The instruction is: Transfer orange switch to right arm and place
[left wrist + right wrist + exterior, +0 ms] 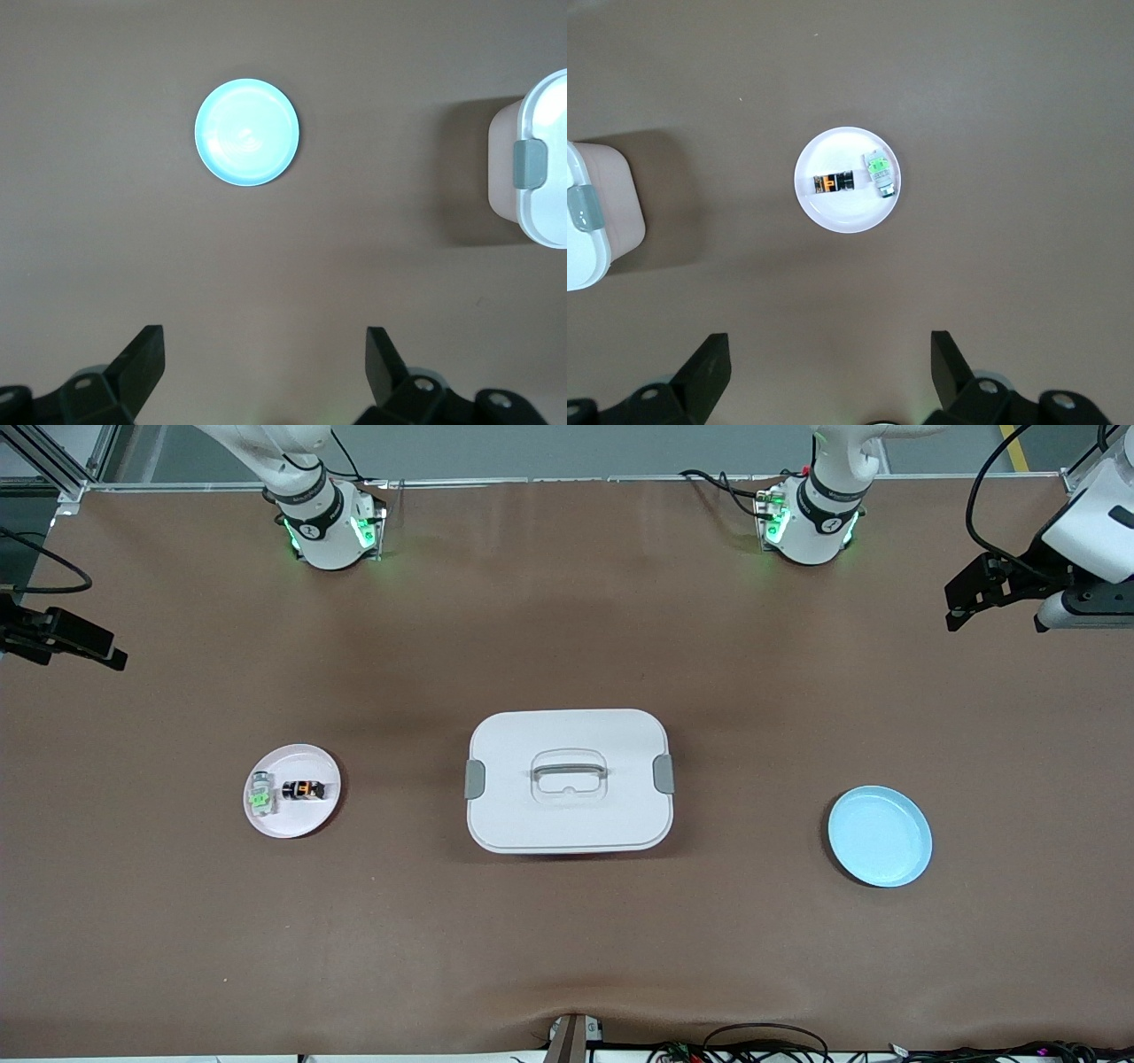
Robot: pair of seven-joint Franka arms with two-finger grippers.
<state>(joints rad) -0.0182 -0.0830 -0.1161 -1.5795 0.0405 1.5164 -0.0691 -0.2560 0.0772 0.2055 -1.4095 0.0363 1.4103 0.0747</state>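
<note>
Brown table point(567, 957): tiny black orange-lit switch point(303, 789) on round white plate point(292, 824). Left gripper point(266, 359), right gripper point(830, 359) up high, fingers spread, holding nothing.

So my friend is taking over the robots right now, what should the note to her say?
Left gripper: open, empty, waiting high above the table near the round light-blue plate.
Right gripper: open, empty, high above the round white plate.
The tiny black orange switch lies on that white plate beside a pale green-lit switch. A white lidded box sits mid-table.
Done: nothing. Left: pick up, hand over, place.
</note>
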